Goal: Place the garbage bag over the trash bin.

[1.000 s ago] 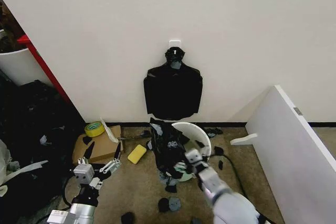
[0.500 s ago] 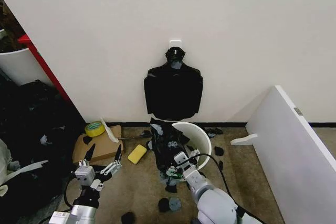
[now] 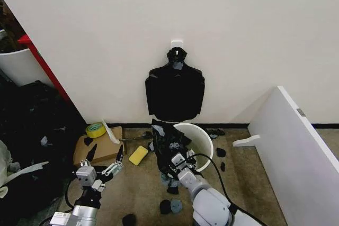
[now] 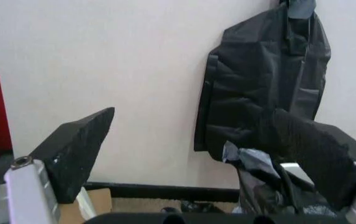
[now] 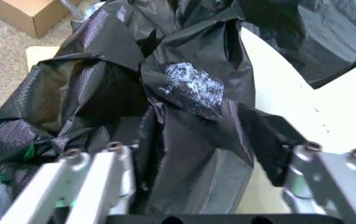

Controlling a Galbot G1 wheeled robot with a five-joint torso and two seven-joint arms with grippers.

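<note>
Plastic of the garbage bag (image 3: 168,146) hangs crumpled over the left rim of the trash bin (image 3: 204,142), not yet spread round its mouth. The right hand (image 3: 177,163) sits against the bag's lower folds, fingers spread with black film between them, probably to pull it across. The left hand (image 3: 100,172) waits spread, well apart from the bin.

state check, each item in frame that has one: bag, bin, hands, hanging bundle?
garbage bag: crumpled, draped over the bin's near-left rim, not spread around the opening.
trash bin: upright, most of rim uncovered.
right hand: at the bag, fingers either side of a fold; closure unclear.
left hand: open, idle, low on the left.
bundle of black bags: hanging flat on wall hook.
</note>
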